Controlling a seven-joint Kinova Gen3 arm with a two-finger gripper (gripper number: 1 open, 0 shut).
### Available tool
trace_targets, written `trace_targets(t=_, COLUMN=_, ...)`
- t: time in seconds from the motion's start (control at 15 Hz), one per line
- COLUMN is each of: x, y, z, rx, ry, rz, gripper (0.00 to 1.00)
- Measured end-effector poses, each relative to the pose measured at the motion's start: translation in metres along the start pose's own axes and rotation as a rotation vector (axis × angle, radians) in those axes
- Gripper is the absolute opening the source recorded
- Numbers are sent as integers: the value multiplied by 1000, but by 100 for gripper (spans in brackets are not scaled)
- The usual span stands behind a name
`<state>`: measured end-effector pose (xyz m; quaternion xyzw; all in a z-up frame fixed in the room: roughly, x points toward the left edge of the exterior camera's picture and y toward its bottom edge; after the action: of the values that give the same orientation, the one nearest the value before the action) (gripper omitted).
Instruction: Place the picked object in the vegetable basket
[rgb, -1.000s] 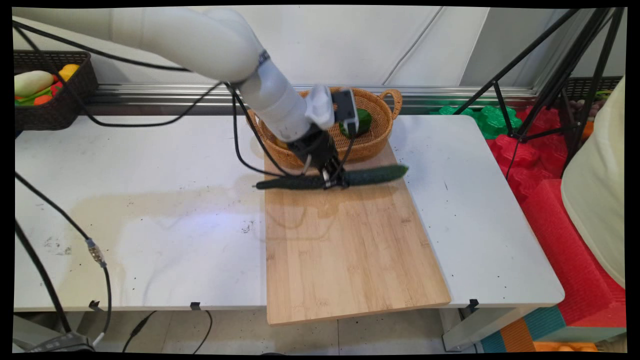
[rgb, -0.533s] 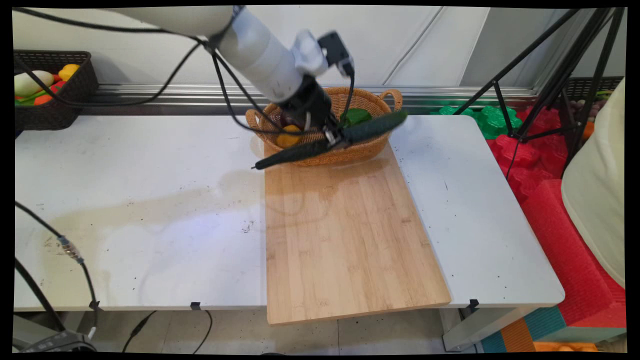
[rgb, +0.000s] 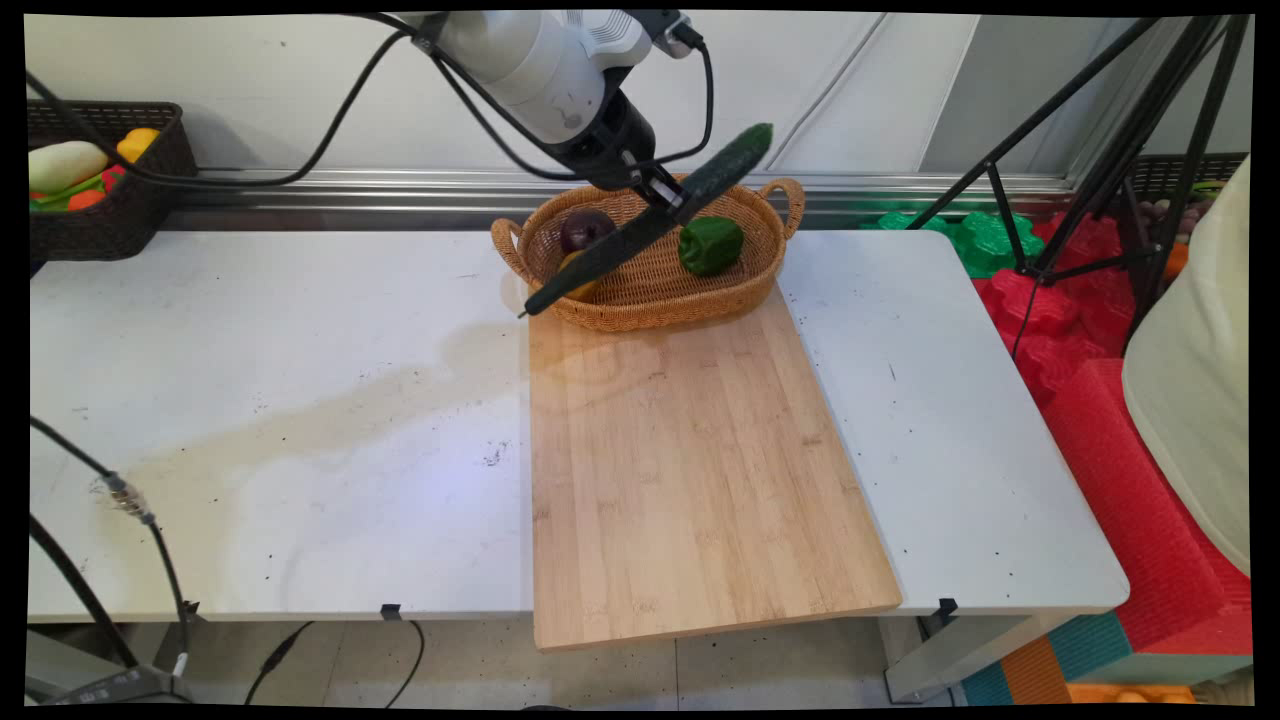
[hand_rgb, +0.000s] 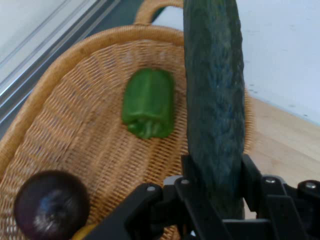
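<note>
Pincer (rgb: 668, 203) clamped on long dark cucumber (rgb: 640, 225) near mid-length, raised in upper centre of frame above wicker basket (rgb: 650, 300); cucumber tilted, low end lower left, high end upper right. Inside basket, left to right: dark purple round fruit (rgb: 585, 228), yellow-orange piece (rgb: 577, 290) partly hidden behind cucumber, green pepper (rgb: 711, 245). Below basket, wooden cutting board (rgb: 690, 470) on white table (rgb: 250, 400). At far upper left, dark basket (rgb: 110, 225) of mixed produce.

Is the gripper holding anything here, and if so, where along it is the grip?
Yes: the gripper holds the cucumber near its middle, tilted in the air over the wicker basket, fingers on either side.
</note>
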<state>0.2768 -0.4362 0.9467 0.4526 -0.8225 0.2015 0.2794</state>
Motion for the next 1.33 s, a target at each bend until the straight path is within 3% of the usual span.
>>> trace_targets(t=0.53, x=5, y=-26, z=49, rx=98, ry=-40, rz=-279, gripper=0)
trace_targets(t=1.13, x=11, y=-50, z=91, rx=149, ry=-48, rz=-463, gripper=0)
trace_targets(t=1.2, x=11, y=-52, z=94, rx=152, ry=-50, rz=-475, gripper=100)
trace_targets(t=1.33, x=11, y=-54, z=100, rx=155, ry=-53, rz=-493, gripper=100)
